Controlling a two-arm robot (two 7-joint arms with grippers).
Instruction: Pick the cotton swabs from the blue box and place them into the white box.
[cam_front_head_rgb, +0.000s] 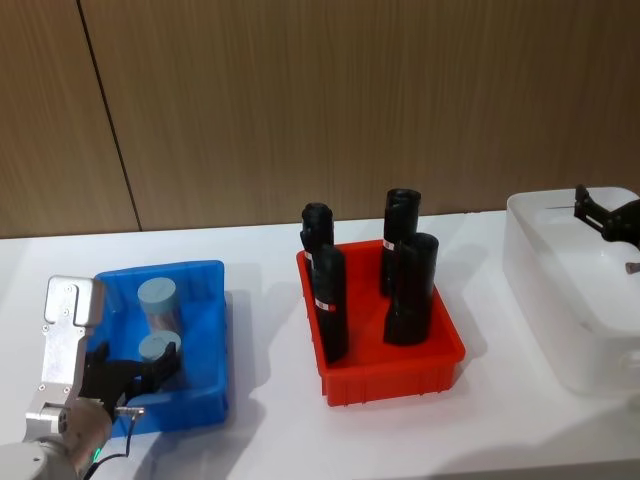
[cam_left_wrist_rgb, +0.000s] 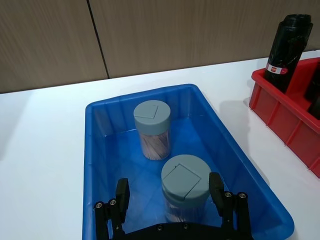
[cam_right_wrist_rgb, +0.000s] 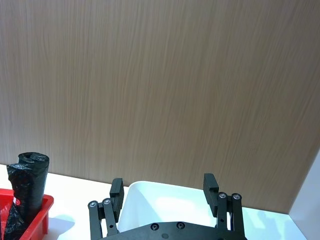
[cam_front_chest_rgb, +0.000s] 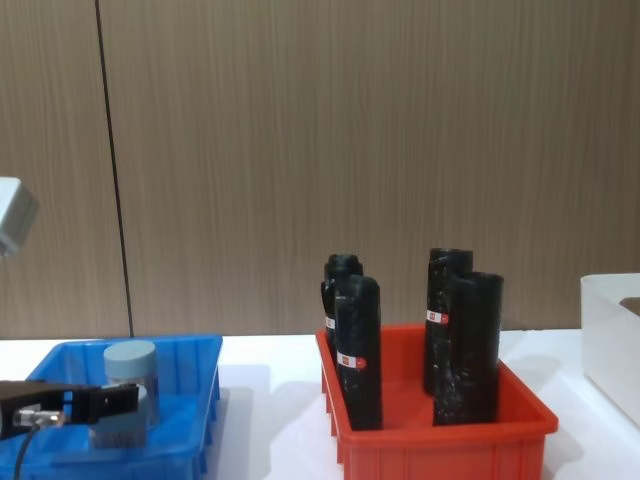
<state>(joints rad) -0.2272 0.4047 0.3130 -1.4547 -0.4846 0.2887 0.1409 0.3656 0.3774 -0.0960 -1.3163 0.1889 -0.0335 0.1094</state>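
Two cotton swabs jars with grey-blue lids stand in the blue box (cam_front_head_rgb: 205, 345) at the left. The far jar (cam_front_head_rgb: 158, 298) (cam_left_wrist_rgb: 152, 129) stands free. The near jar (cam_front_head_rgb: 157, 349) (cam_left_wrist_rgb: 184, 183) sits between the fingers of my left gripper (cam_front_head_rgb: 137, 366) (cam_left_wrist_rgb: 169, 194), which is open; one finger (cam_left_wrist_rgb: 216, 187) is close to the jar and a gap remains at the other. From the chest, a jar (cam_front_chest_rgb: 130, 368) shows behind the left gripper (cam_front_chest_rgb: 108, 402). My right gripper (cam_front_head_rgb: 605, 214) (cam_right_wrist_rgb: 163, 187) hangs open and empty over the white box (cam_front_head_rgb: 560, 300) (cam_right_wrist_rgb: 170, 206) at the right.
A red bin (cam_front_head_rgb: 385, 375) (cam_front_chest_rgb: 440, 435) with several tall black cylinders (cam_front_head_rgb: 412, 290) stands in the middle, between the two boxes. White tabletop (cam_front_head_rgb: 270, 420) lies around them, and a wood-panel wall (cam_front_head_rgb: 350, 100) rises behind.
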